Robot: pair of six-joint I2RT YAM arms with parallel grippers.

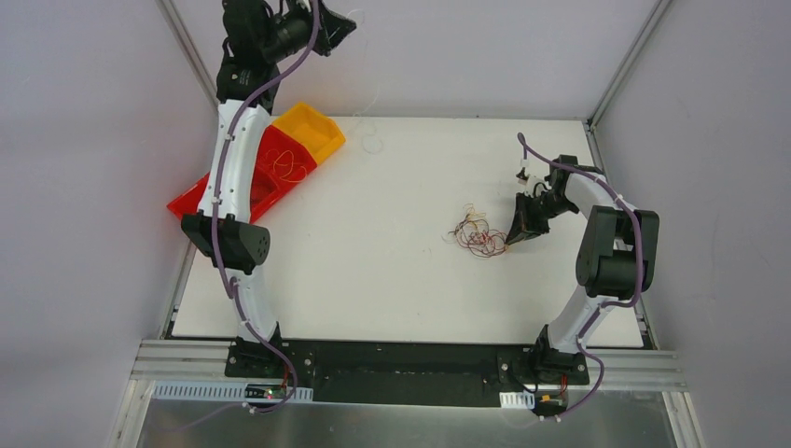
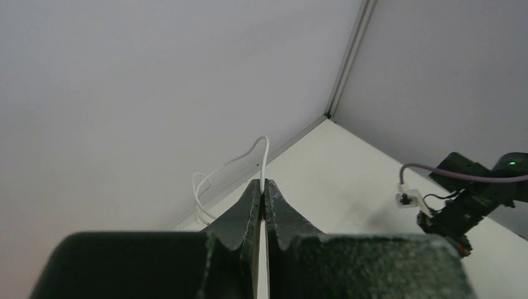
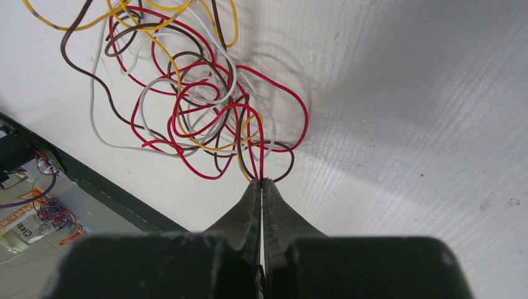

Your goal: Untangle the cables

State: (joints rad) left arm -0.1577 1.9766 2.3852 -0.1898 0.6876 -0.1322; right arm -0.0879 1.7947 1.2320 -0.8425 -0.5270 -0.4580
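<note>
table (image 1: 373, 280): white | on it: cable tangle (image 1: 478, 233); red bin (image 1: 185, 203); orange bin (image 1: 322, 147)

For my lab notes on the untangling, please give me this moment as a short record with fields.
Left claw: raised high, shut on thin white wire
Right claw: low at table, shut on strands of the tangle of thin red, yellow, white and brown wires
Tangle place: white table, right of middle
Red plastic tray: left side, loose wires inside

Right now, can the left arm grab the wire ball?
Probably not yet: the left gripper is shut on a white wire, up at the far corner, well away from the wire ball that the right gripper pinches.
</note>
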